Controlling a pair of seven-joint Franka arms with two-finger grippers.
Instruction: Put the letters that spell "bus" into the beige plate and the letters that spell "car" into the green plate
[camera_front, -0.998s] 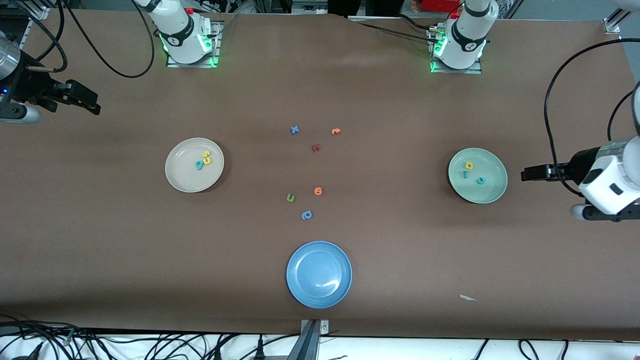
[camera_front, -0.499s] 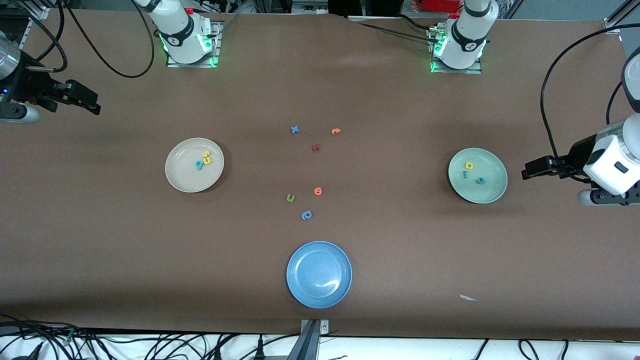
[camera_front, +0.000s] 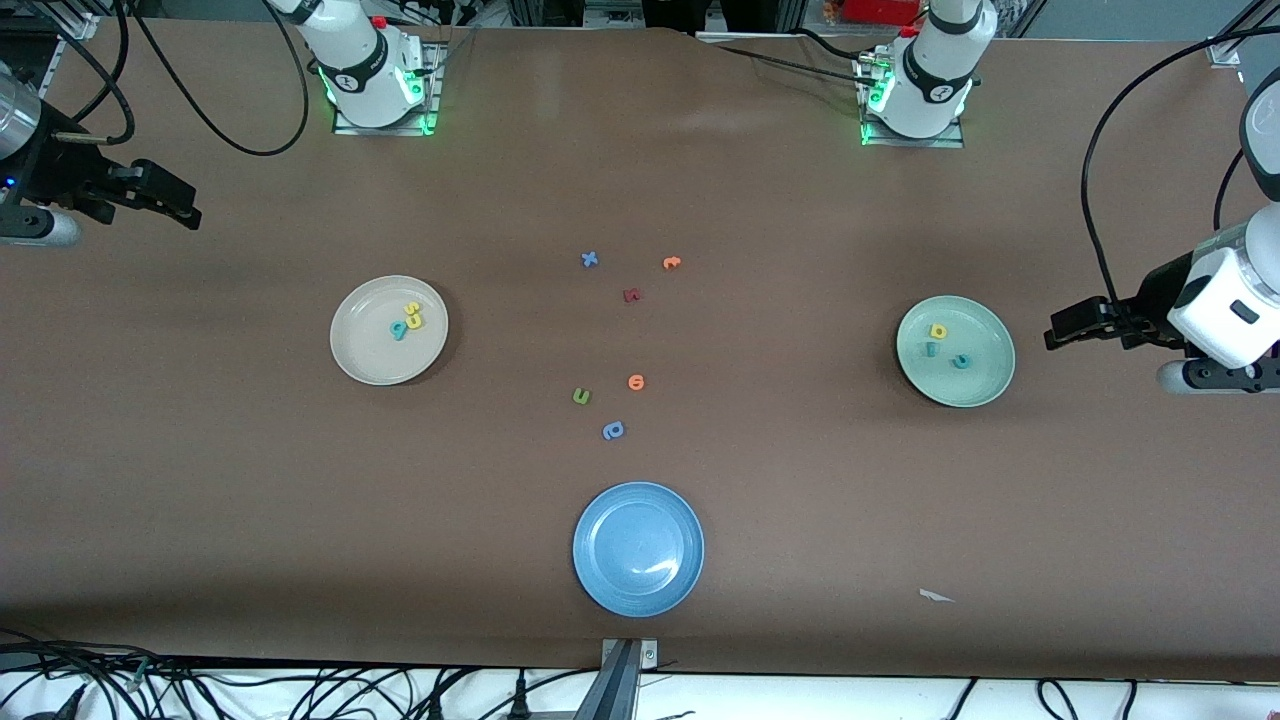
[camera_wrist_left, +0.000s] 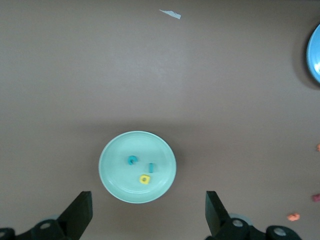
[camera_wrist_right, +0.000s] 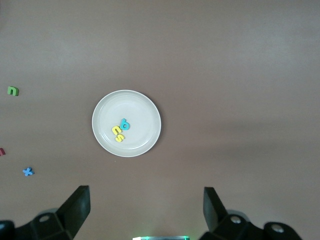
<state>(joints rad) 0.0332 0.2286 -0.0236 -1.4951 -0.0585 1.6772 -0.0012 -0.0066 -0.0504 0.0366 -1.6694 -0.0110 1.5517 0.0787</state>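
At the right edge of the front view the left gripper (camera_front: 1052, 335) hangs over bare table just beside the green plate (camera_front: 990, 385), toward the left arm's end of the table; its fingers (camera_wrist_left: 80, 215) stand wide apart and hold nothing. Much of that arm is cut off by the frame edge. At the upper left edge of the same view the right gripper (camera_front: 185, 210) waits over bare table, well apart from the beige plate (camera_front: 365, 365); its fingers (camera_wrist_right: 77, 207) are also spread wide and empty, and the arm behind it is likewise cut off.

The letters in both plates are tiny and hard to read. The green plate holds three: a yellow rounded letter (camera_front: 938, 331), a teal upright one (camera_front: 931, 349) and a teal curved one (camera_front: 961, 361). The beige plate holds a teal "b" (camera_front: 398, 330) touching two yellow letters (camera_front: 412, 316). A blue plate (camera_front: 620, 590), low in the middle of the front view, holds nothing.

On the brown table (camera_front: 800, 500) between the plates lie loose letters: a blue x (camera_front: 589, 260), an orange letter (camera_front: 671, 263), a dark red letter (camera_front: 631, 295), another orange letter (camera_front: 636, 382), a green letter (camera_front: 581, 397) and a periwinkle letter (camera_front: 613, 430). A small white scrap (camera_front: 935, 596) lies at lower right. Black cables (camera_front: 300, 690) run along the bottom edge.
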